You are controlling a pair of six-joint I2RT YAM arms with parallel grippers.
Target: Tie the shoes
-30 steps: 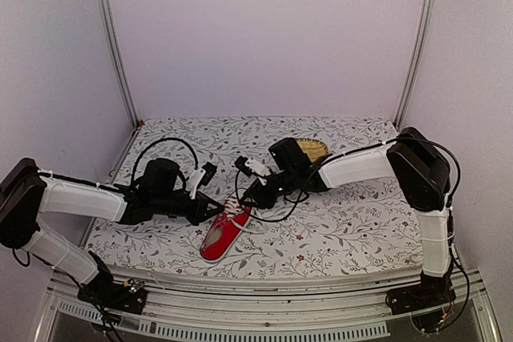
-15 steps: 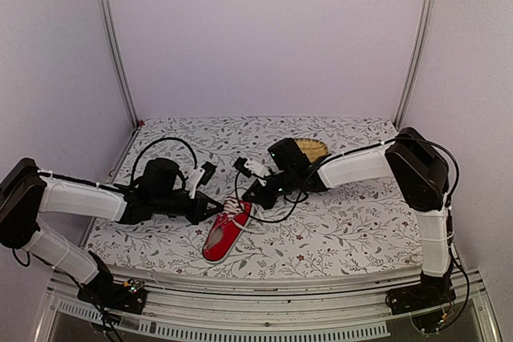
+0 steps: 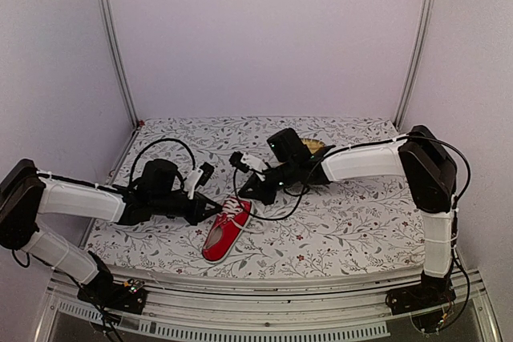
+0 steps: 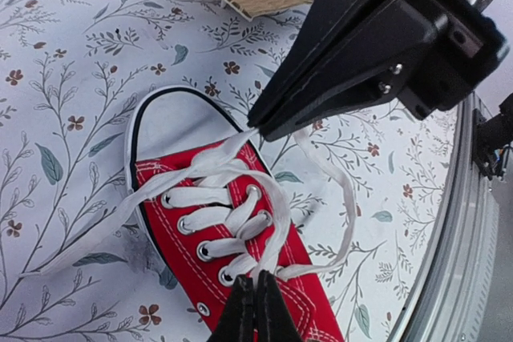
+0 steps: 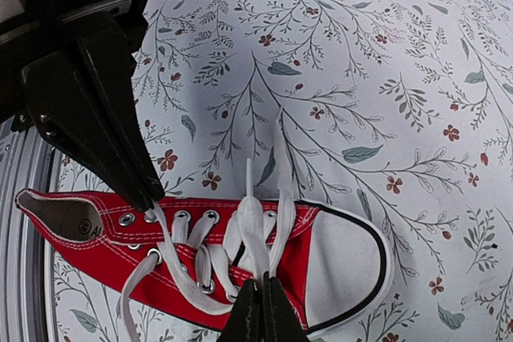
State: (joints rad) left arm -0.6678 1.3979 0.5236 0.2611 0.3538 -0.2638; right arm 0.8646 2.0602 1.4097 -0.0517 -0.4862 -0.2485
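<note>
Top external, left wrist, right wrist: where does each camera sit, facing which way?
Top external: high behind the robot, facing down over the table; left arm, right arm, sneaker between.
Left wrist: on the left arm, looking down at the laces; left jaws at bottom, shut on lace.
Right wrist: on the right arm, over the laces; right jaws likewise.
Each wrist shows the other's jaws.

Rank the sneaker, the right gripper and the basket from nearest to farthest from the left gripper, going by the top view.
1. The red sneaker, directly at the left gripper, which is shut on its laces.
2. The right gripper, just beyond and to the right, also shut on the laces.
3. The yellow basket, farther back on the right, partly hidden behind the right arm.
</note>
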